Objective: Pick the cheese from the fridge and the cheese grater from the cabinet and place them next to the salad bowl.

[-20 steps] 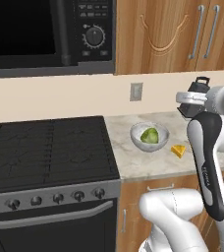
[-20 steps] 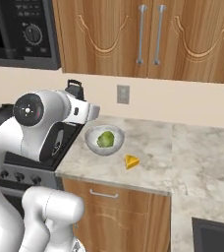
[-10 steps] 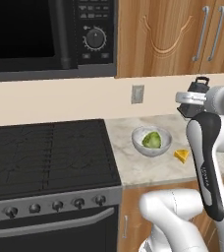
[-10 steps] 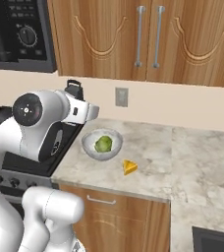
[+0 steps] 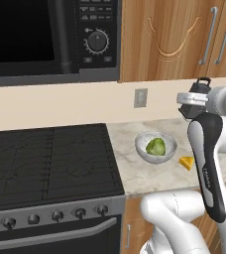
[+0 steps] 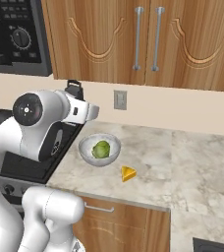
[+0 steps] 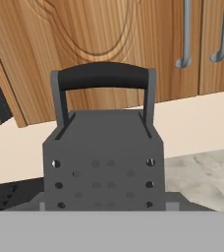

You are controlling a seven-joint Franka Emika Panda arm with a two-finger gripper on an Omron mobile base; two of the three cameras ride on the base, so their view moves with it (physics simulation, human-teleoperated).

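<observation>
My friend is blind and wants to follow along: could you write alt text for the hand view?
A dark grey metal cheese grater with a black loop handle on top stands upright, close to the camera. Behind it are light-brown wooden cabinet doors with grey bar handles, a cream wall and a patch of speckled stone counter.

A home kitchen, rendered. Black stove with a row of knobs set into a speckled stone counter. Built-in black microwave with a dial above it. Wooden wall cabinets with grey bar handles. Wall socket on the beige backsplash. Salad bowl and cheese on the counter.
</observation>
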